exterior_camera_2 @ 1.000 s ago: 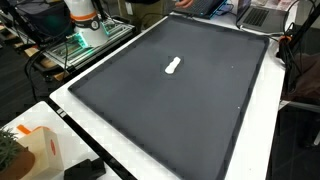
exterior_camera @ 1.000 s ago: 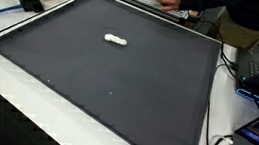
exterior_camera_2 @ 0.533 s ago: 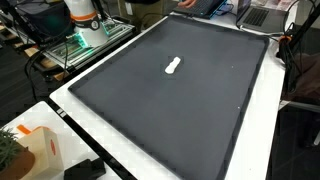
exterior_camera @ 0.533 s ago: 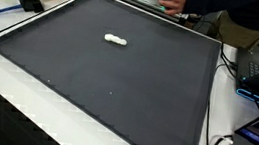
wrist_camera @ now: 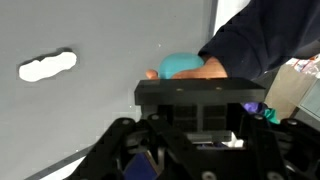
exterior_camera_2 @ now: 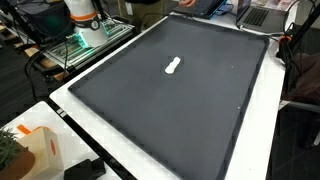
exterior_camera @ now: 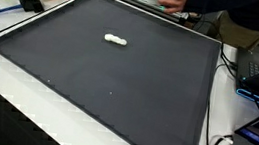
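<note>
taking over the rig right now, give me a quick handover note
Gripper: visible in the wrist view, but its own dark body hides the jaws, so I cannot tell if it is open or shut. Nothing is seen held.
Things: a person's hand in a dark blue sleeve holds a teal rounded object just beyond the gripper. A small white elongated piece lies alone on the black mat, apart from the gripper.
Done: no grasp visible.
Left: the white piece is untouched, and the teal object is in the person's hand.
</note>
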Available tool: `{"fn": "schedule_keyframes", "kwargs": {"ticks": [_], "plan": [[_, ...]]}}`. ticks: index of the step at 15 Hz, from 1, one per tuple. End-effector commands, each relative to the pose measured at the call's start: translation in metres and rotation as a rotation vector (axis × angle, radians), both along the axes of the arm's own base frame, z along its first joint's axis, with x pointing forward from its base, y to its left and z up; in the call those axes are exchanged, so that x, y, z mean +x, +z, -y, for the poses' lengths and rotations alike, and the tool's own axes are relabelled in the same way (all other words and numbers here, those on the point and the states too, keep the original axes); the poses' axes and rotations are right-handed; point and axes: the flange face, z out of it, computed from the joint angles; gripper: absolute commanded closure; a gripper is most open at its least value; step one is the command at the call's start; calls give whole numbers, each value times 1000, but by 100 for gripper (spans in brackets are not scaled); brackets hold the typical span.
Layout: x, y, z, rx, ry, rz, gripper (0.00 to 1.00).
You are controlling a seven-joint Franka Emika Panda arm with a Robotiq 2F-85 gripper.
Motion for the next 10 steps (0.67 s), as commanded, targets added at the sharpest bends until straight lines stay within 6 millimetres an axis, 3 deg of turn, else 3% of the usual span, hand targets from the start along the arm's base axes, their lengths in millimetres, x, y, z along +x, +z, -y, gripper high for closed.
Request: {"fn": "schedule_keyframes", "kwargs": {"ticks": [1, 3, 10], "plan": [[0, -1, 1, -12, -19, -3, 67], [0, -1, 2, -20, -23, -1, 73], [1, 1, 4, -12, -34, 10, 73]]}}
